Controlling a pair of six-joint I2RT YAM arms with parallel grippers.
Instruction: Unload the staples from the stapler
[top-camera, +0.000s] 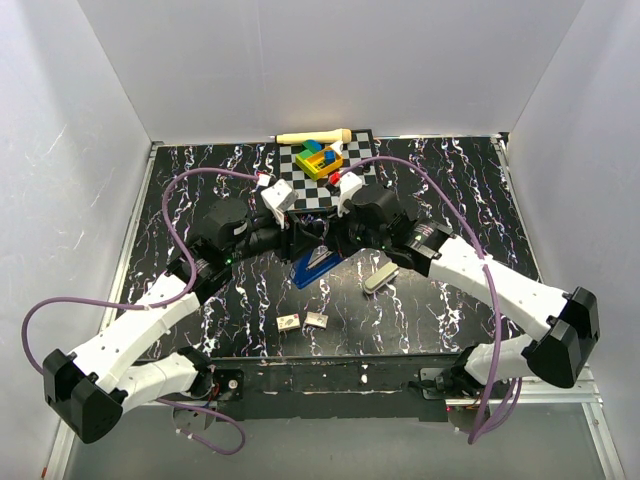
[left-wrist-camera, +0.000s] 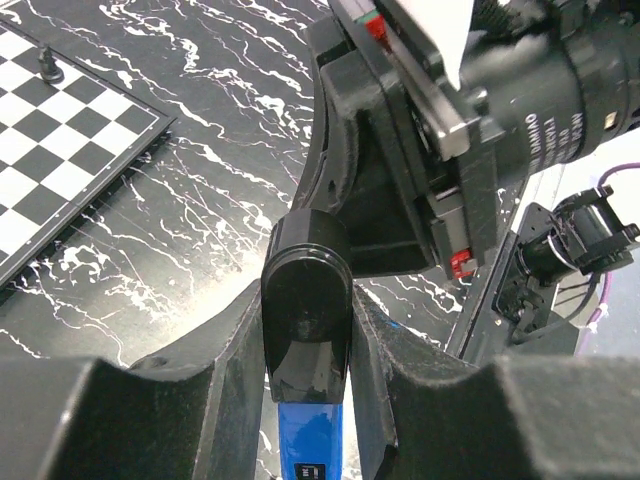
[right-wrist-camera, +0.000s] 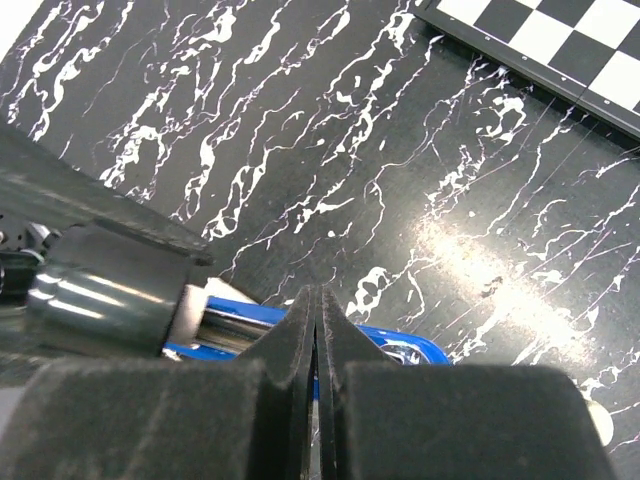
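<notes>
The blue stapler is held up above mid-table, under both wrists. My left gripper is shut on it: in the left wrist view its fingers clamp both sides of the stapler at its glossy black end. My right gripper comes in from the opposite side and shows as a black body just past that end. In the right wrist view its jaws are pressed together with only a thin slit, tips at the stapler's blue edge. A bare metal channel shows inside the stapler. No staples show.
A chessboard lies at the back, with coloured blocks on it and a wooden stick behind. A grey oblong object lies right of the stapler. Two small pieces lie near the front edge. White walls enclose the table.
</notes>
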